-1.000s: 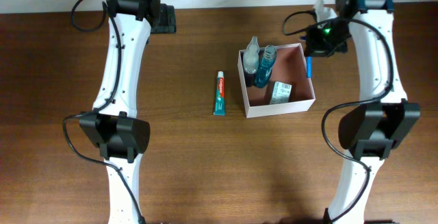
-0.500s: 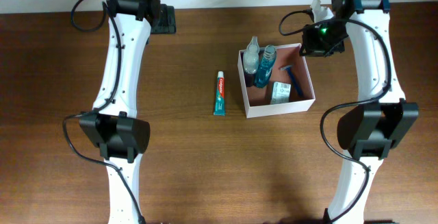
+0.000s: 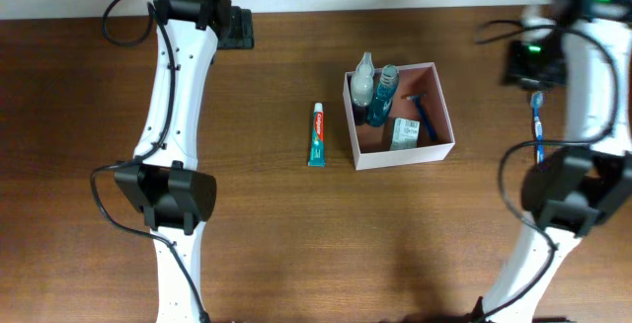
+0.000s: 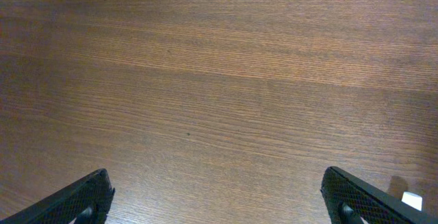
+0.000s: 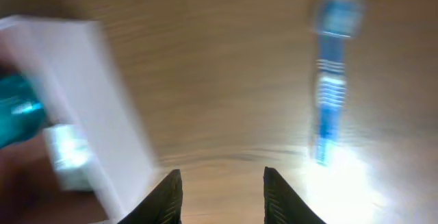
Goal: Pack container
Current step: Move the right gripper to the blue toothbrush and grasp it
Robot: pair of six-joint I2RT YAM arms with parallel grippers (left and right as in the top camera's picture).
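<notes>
- The container [image 3: 405, 155] sits right of the table's [image 3: 257, 224] centre. It holds two bottles [image 3: 373, 88] at its far left corner, a soap box [image 3: 403, 132] and a razor [image 3: 423, 116]. The toothpaste [image 3: 316, 133] lies just left of it. The toothbrush [image 3: 538, 121] lies well to its right, partly under the right arm [image 3: 592, 86].
- The right gripper [image 5: 222, 176] has its fingers apart with nothing between them. Its view is blurred, and the toothbrush [image 5: 330, 87] lies ahead and off to the right. A hasty or off-centre close could flick or roll the thin handle.
- The brush lies flat, so the fingertips must reach the wood. They may scrape it, or catch only one end.
- A low carry towards the box could strike its thin right wall, shove it and upset the bottles.
- The free floor is small. The long brush may land across the rim or on the razor and hang out.
- The left gripper [image 4: 215, 183] is wide open over bare wood at the far left. Reaching for the toothpaste, it could bump the left wall close by.
</notes>
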